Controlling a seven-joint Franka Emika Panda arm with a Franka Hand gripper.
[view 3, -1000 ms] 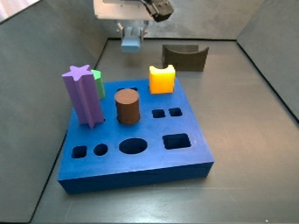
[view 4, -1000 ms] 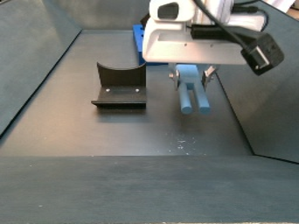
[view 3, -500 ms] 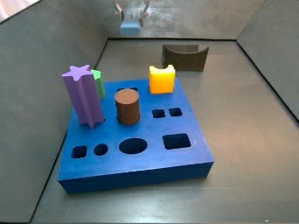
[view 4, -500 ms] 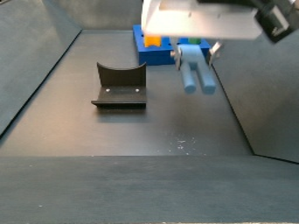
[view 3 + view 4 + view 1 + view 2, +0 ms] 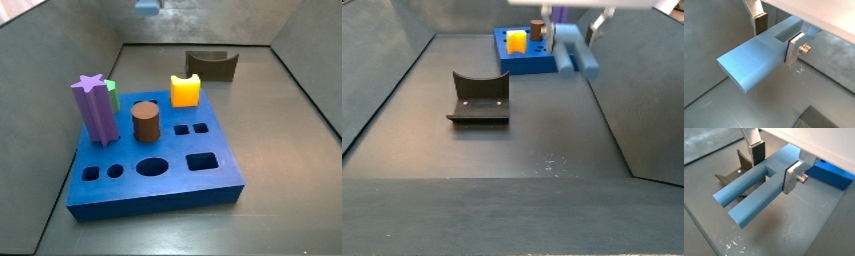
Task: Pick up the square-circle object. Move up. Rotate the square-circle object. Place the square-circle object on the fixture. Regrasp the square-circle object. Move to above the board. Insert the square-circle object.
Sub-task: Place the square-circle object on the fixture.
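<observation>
The gripper (image 5: 774,164) is hanging high above the floor, its jaws clamping the square-circle object (image 5: 756,192) across its two bars. The peg's long axis is projecting outward from the fingers (image 5: 795,46), needing rotation before reaching the fixture (image 5: 478,98).

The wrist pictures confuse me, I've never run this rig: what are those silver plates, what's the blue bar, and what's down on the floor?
The silver plates with dark pads are the fingers of the arm's gripper, seen by two cameras on the wrist. They are shut on the square-circle object, a pale blue peg of two joined bars, held high above the floor. The two side cameras are fixed beside the table; in a side view only the peg's end shows at the frame's edge. On the floor sit the fixture, a dark scooped block, and the board, a blue slab with shaped holes carrying a purple post, a brown cylinder and an orange block.
</observation>
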